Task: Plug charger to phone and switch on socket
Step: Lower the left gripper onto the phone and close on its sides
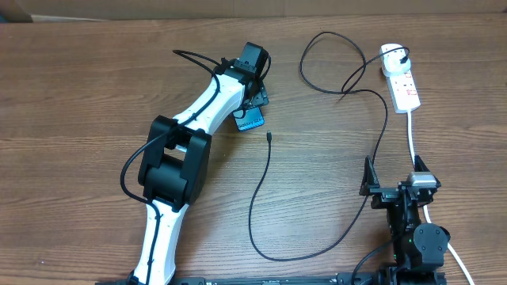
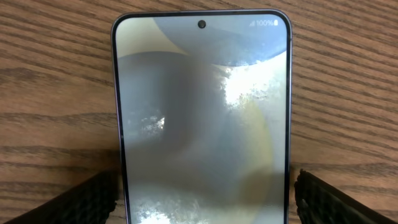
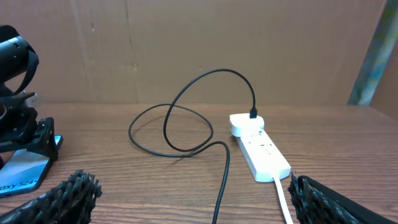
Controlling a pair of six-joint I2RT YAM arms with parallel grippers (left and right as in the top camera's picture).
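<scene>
My phone (image 2: 202, 118) lies flat on the worktop (image 1: 95, 87), screen lit and face up. The charger (image 1: 257, 214) trails in loose black loops, its small connector tip (image 1: 270, 136) free, just beside the phone; its plug sits in the white socket (image 3: 260, 148) with red switch marks.
</scene>
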